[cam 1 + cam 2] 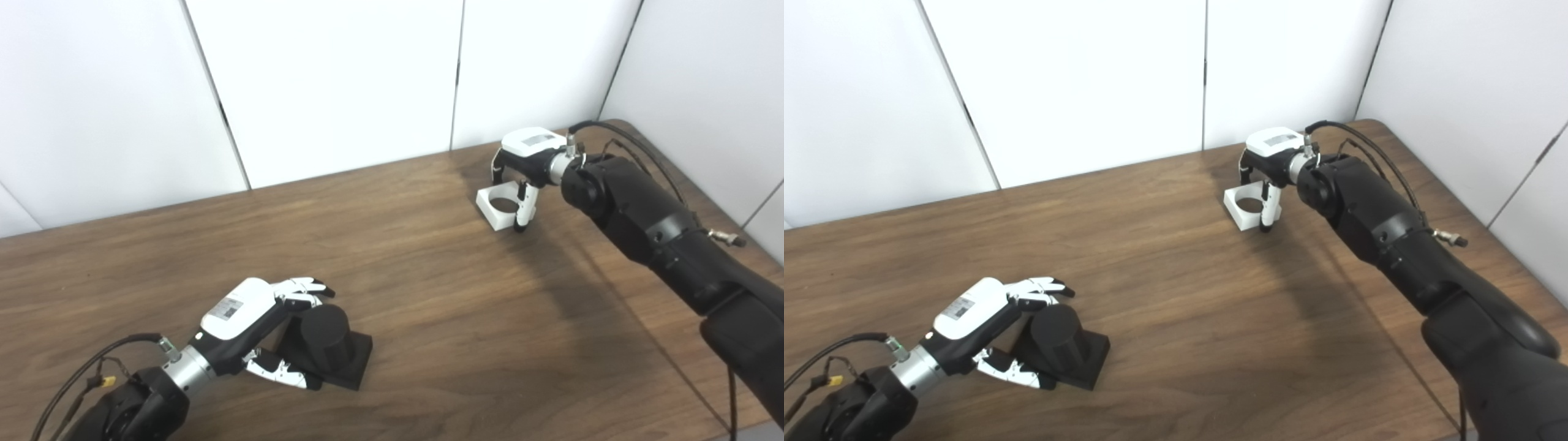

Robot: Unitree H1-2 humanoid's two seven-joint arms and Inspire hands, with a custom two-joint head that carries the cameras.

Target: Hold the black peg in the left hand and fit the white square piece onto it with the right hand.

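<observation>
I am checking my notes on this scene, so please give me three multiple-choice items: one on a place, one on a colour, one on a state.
1. Where is the white square piece?
A. at the far right of the table
B. on the peg
C. beside the left hand

2. What colour is the peg with its base?
A. white
B. black
C. brown

3. How is the left hand?
A. flat on the table, far from the peg
B. lifted high above the table
C. around the peg, fingers above it and thumb low in front of it

Answers:
1 A: the piece lies on the wood under the right hand.
2 B: peg and base are both black.
3 C: the hand brackets the peg, which stands on the table.
</observation>
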